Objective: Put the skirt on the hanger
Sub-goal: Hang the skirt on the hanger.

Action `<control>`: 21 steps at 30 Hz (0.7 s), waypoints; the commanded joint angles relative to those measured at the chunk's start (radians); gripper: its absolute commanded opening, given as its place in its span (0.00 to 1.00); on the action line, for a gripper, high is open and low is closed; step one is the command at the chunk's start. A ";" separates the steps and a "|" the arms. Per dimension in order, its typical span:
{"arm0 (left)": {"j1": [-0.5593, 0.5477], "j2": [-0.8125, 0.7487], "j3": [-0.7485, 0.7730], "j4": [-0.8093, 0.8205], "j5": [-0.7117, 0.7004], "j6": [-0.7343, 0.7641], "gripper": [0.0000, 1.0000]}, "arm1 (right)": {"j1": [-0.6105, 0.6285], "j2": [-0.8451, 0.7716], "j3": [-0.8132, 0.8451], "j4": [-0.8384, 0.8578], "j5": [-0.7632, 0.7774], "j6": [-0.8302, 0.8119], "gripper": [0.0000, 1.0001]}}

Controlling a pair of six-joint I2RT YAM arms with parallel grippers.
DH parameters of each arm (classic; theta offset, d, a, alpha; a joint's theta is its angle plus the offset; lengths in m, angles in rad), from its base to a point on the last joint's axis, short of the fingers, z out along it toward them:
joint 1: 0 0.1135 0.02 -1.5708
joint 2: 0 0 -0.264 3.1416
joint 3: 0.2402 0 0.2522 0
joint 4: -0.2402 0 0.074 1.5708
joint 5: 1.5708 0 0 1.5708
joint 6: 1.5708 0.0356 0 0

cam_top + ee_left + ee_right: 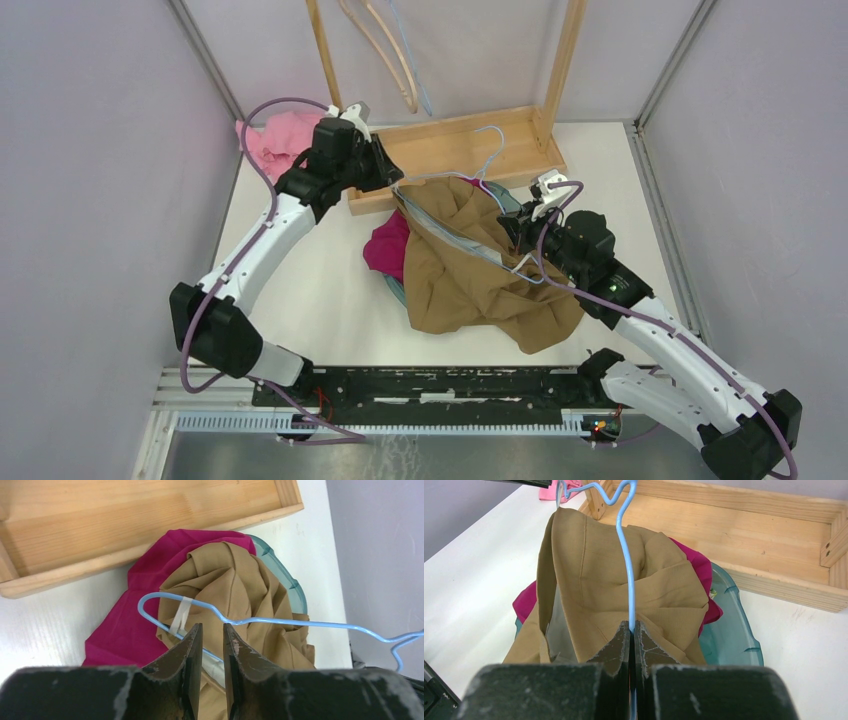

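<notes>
The skirt (470,270) lies bunched at mid-counter, draped over the blue wire hanger (626,565), whose hook points toward the wooden tray (749,535) on the far side, and it rests on a magenta cloth (125,625) and a teal bin (734,630). The right end effector (632,625) is clamped tight on the hanger's wire at the skirt's right side. The left end effector (212,626) sits at the skirt's far left corner with its jaws a narrow gap apart, the hanger's lower wire showing in that gap beside a white band (180,615), and a pink cloth (275,135) lies far left on the counter (320,290).
</notes>
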 commanded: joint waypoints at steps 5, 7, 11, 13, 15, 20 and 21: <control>-0.002 -0.039 0.013 0.006 -0.067 0.087 0.29 | 0.004 -0.007 0.034 0.040 0.003 -0.006 0.01; -0.002 -0.032 0.011 0.009 -0.069 0.088 0.29 | 0.003 -0.004 0.037 0.041 0.003 -0.006 0.01; -0.004 -0.018 -0.002 0.029 -0.068 0.083 0.29 | 0.003 -0.002 0.036 0.044 0.000 -0.005 0.01; -0.003 -0.010 -0.005 0.033 -0.066 0.081 0.29 | 0.002 -0.002 0.033 0.046 0.001 -0.003 0.01; -0.003 -0.006 -0.008 0.035 -0.074 0.081 0.29 | 0.003 -0.003 0.031 0.045 0.001 -0.003 0.01; -0.003 -0.004 -0.023 0.044 -0.111 0.083 0.28 | 0.003 -0.005 0.029 0.045 0.003 -0.003 0.01; -0.003 -0.004 -0.026 0.045 -0.115 0.083 0.28 | 0.003 -0.005 0.029 0.045 0.001 -0.003 0.01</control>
